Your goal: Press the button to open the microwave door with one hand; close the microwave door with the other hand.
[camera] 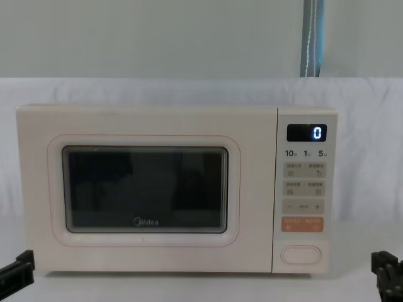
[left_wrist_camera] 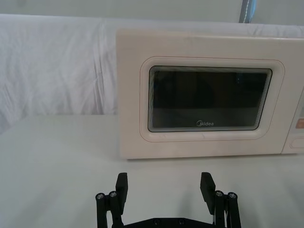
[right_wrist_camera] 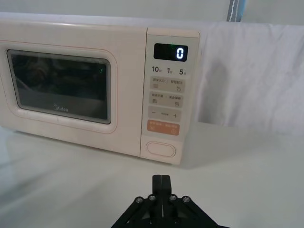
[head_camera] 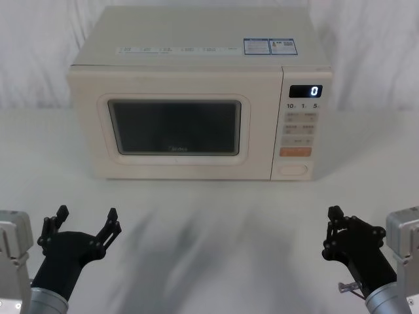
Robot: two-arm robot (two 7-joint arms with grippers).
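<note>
- Two grippers sat low at the near edge of the head view, both well short of the microwave: the left gripper (head_camera: pixel 86 221) with its fingers spread apart, the right gripper (head_camera: pixel 335 226) with its fingers drawn together. The microwave door (head_camera: pixel 175 124) lay flush with the cabinet, and the button (head_camera: pixel 292 170) sat at the foot of the keypad strip, below the orange key (head_camera: pixel 295 152).
- From the left wrist view, the left gripper (left_wrist_camera: pixel 164 183) pointed at the microwave door (left_wrist_camera: pixel 209 99), its two fingers (left_wrist_camera: pixel 122 184) wide apart with bare tabletop (left_wrist_camera: pixel 57 161) between them and the appliance.
- From the right wrist view, the right gripper (right_wrist_camera: pixel 161 183) showed its fingers pressed side by side — a closed tip lined up roughly below the button (right_wrist_camera: pixel 161 148), yet apart from it. The display (right_wrist_camera: pixel 170 52) read zero.
- From the chest view, the microwave door (camera: pixel 145 189) was shut and the button (camera: pixel 301 254) untouched; dark gripper parts only nicked the lower corners.
- Judged from this, neither step had been done: the press to release the door was still to come — likely a job for the right arm — and the closing push, likely by the left, lay after that.
</note>
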